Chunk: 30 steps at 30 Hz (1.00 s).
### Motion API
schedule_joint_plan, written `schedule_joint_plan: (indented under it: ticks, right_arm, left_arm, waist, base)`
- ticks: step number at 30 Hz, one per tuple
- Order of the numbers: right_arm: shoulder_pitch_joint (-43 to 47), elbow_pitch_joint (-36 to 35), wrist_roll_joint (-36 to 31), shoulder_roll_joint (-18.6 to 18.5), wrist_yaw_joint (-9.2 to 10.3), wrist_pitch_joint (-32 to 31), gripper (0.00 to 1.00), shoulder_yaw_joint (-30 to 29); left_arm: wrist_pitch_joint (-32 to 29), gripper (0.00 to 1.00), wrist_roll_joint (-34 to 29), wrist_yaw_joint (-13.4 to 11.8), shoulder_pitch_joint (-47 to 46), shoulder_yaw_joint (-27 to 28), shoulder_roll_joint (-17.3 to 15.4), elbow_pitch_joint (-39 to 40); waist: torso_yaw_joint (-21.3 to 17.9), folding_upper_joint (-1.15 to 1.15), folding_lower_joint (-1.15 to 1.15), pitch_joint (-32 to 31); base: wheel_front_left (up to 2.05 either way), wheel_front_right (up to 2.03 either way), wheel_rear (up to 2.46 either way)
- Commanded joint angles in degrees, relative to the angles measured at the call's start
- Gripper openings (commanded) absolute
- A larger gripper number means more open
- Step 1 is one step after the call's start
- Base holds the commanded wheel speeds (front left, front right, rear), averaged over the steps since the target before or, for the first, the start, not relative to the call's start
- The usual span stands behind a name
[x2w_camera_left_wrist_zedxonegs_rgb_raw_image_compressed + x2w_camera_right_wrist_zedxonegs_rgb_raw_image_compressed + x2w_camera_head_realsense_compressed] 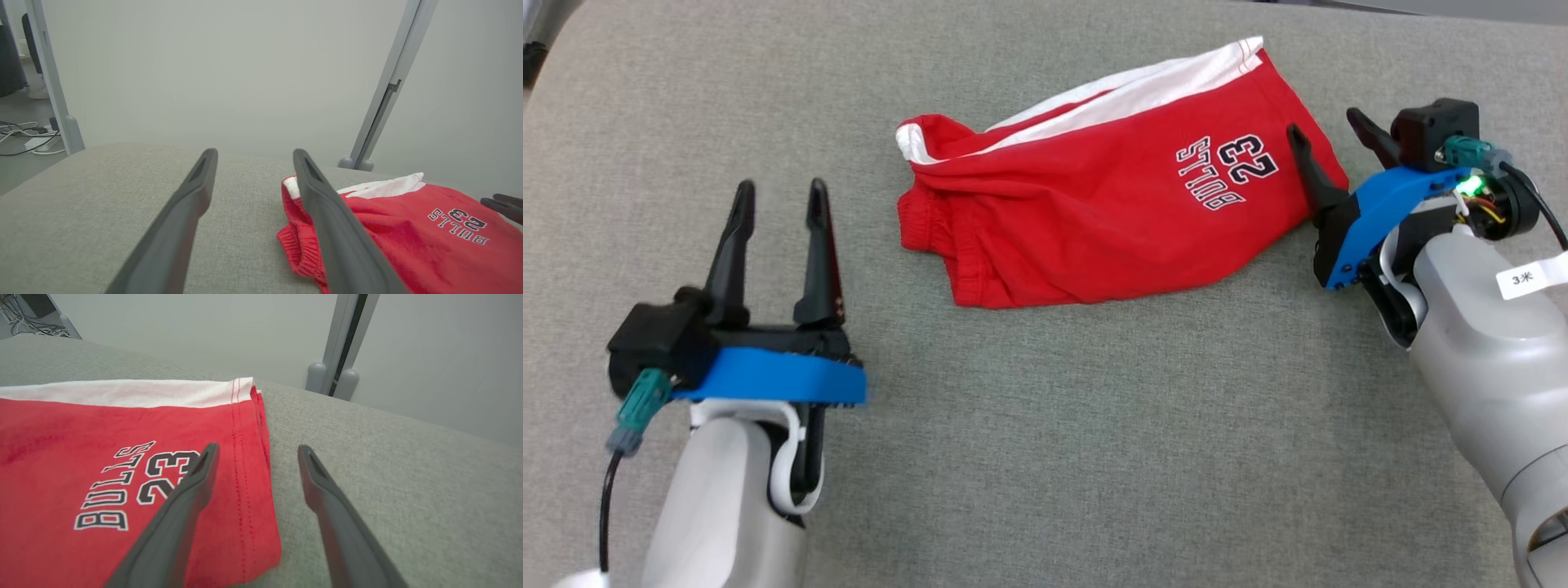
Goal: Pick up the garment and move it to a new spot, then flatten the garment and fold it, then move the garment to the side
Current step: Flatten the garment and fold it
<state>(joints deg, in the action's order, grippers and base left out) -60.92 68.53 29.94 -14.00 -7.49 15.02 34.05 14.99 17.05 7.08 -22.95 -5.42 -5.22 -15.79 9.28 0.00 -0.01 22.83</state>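
Note:
The garment is a pair of red shorts with a white side stripe and "BULLS 23" lettering, lying folded on the grey cushioned surface. My left gripper stands open to the left of its waistband end, a short gap away, holding nothing. In the left wrist view the garment lies right of my open left gripper. My right gripper is open at the garment's right hem, one finger over the cloth edge. The right wrist view has the garment under the left finger of my right gripper.
The grey surface stretches wide in front of and to the left of the shorts. Pale wall panels and grey upright posts stand behind the surface's far edge. Cables and a power strip lie on the floor at the far left.

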Motion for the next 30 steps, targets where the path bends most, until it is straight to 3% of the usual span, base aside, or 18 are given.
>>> schedule_joint_plan:
  ticks: [1, 10, 22, 23, 24, 25, 26, 30]
  right_arm:
    - [0.8, 0.5, 0.5, -0.3, -0.01, 0.1, 1.0, 0.3]
    - [1.9, 3.1, 2.6, -1.1, -0.01, -1.2, 1.0, 1.4]
    - [3.1, 5.3, 3.9, -1.7, -0.01, -7.3, 1.0, 1.6]
    - [3.2, 5.3, 3.9, -1.5, -0.01, -7.9, 0.71, 1.8]
    - [3.2, 5.3, 4.2, -1.3, -0.01, -8.0, 0.31, 1.9]
    - [3.1, 5.3, 4.4, -1.1, -0.01, -8.1, 0.11, 2.0]
    - [3.0, 5.2, 4.5, -1.0, -0.01, -8.2, 0.0, 2.1]
    - [3.1, 4.1, 5.8, -1.0, -0.01, -7.6, 0.0, 2.5]
  left_arm:
    - [0.3, 1.0, -0.5, -0.1, 1.4, 1.4, 0.2, 1.0]
    - [0.2, 1.0, -4.1, -0.3, 6.8, 7.1, 1.7, 5.0]
    - [0.3, 1.0, -5.0, -0.7, 8.4, 7.5, 2.4, 7.1]
    - [0.3, 1.0, -4.9, -0.7, 8.4, 7.5, 2.4, 7.2]
    - [0.2, 1.0, -4.8, -0.9, 8.5, 7.5, 2.4, 7.2]
    - [0.3, 1.0, -4.8, -1.0, 8.5, 7.5, 2.4, 7.2]
    - [0.3, 1.0, -4.8, -1.2, 8.5, 7.6, 2.4, 7.2]
    - [0.3, 1.0, -5.1, -1.3, 8.7, 7.4, 2.4, 7.1]
  waist:
    - [0.2, 0.0, 0.01, -0.2]
    - [2.5, 0.0, 0.01, -0.9]
    - [4.6, 0.0, 0.01, -0.6]
    - [4.6, 0.0, 0.01, -0.6]
    - [4.5, 0.0, 0.01, -0.6]
    - [4.4, 0.0, 0.01, -0.6]
    - [4.3, 0.0, 0.01, -0.6]
    - [3.6, 0.0, 0.01, -1.2]
  base:
    - [0.0, 0.0, 0.0]
    - [0.0, 0.0, 0.0]
    - [0.0, 0.0, 0.0]
    - [0.0, 0.0, 0.0]
    - [0.0, 0.0, 0.0]
    - [0.0, 0.0, 0.0]
    - [0.0, 0.0, 0.0]
    - [0.0, 0.0, 0.0]
